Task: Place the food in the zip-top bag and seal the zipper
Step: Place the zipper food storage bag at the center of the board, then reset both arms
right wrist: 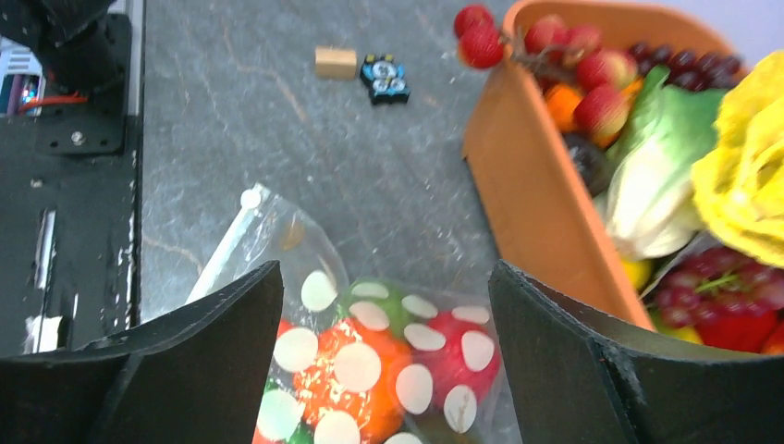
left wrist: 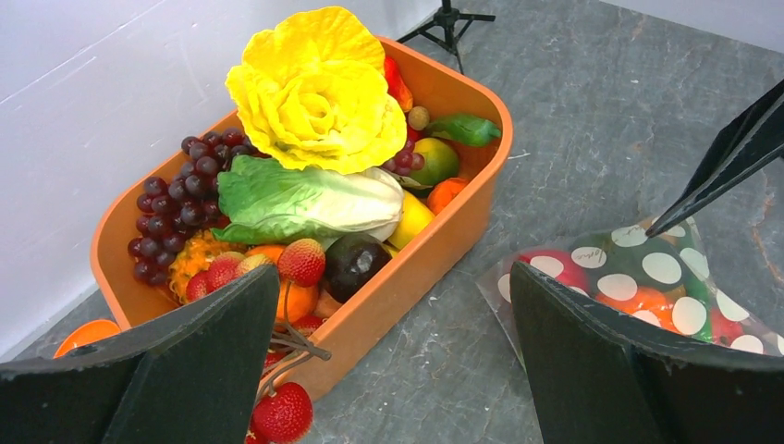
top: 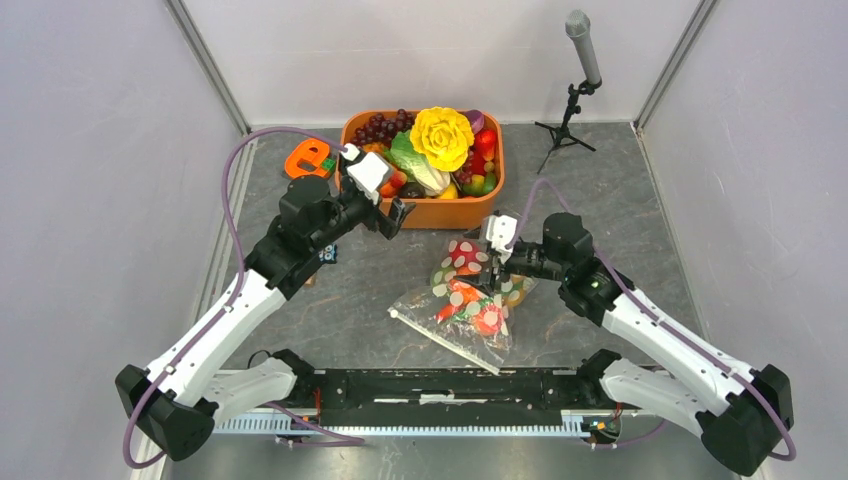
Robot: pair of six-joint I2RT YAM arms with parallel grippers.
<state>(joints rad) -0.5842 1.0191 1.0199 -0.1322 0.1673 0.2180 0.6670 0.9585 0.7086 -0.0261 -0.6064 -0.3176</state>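
the zipper (top: 445,343) is seen as a whitish strip along the near edge of the zip-top bag (top: 470,325), on the near side of the right end effector (right wrist: 385,270); whether it is sealed cannot be told. the bag is laid flat on the bench (top: 340,310), directly beneath that end effector, whose fingers are spread wide with nothing pinched between them. food (right wrist: 356,375) is seen through the dotted plastic just below the fingertips: an orange piece in the middle, a red piece to its right and a green piece just behind. further out, past the same end effector's left finger, a small wooden block (right wrist: 336,62) and a small dark toy (right wrist: 384,79) are found side by side on the bench. the left end effector (left wrist: 393,273) is held above the bench with its fingers also spread apart and nothing gripped; the bag lies below its right finger. just beyond and below it, the orange tub (left wrist: 434,250) is heaped with more toy produce: red bumpy fruits (left wrist: 302,261) closest to the fingers, then a pale green lettuce (left wrist: 305,199), dark grapes (left wrist: 180,199) and a large yellow leafy head (left wrist: 319,92) on top. an orange round object (top: 310,158) lies beside the tub, beyond the left end effector. farthest away, well beyond the right end effector, a microphone (top: 583,45) is stood on a small tripod.
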